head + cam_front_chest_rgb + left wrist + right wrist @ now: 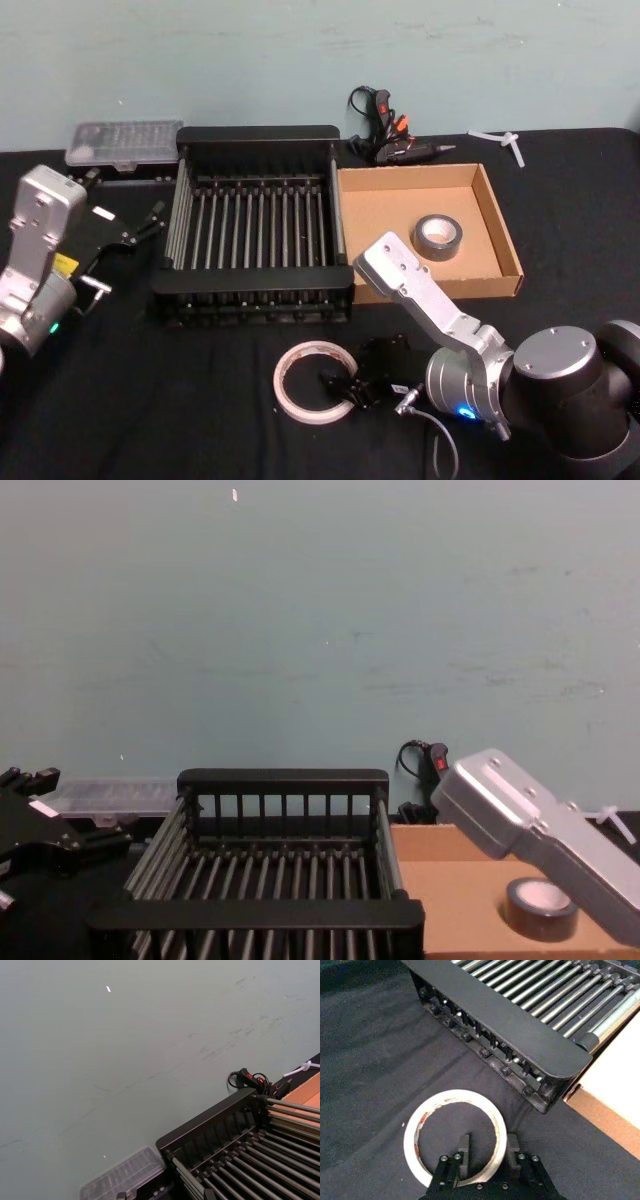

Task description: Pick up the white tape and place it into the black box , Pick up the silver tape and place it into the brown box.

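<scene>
The white tape (313,382) lies flat on the black table, just in front of the black box (255,135). My right gripper (346,388) is down on it and half open. In the right wrist view one finger (465,1150) stands inside the ring of the white tape (420,1125) and the other outside, with the roll's wall between them. The silver tape (438,236) lies in the brown box (385,215), right of the crate. My left gripper (148,225) is parked open at the crate's left side.
A clear plastic case (125,145) sits left of the crate's back left corner. A black glue gun (385,125) and a white plastic piece (500,140) lie at the back. My right arm's silver link (420,290) hangs over the cardboard box's front wall.
</scene>
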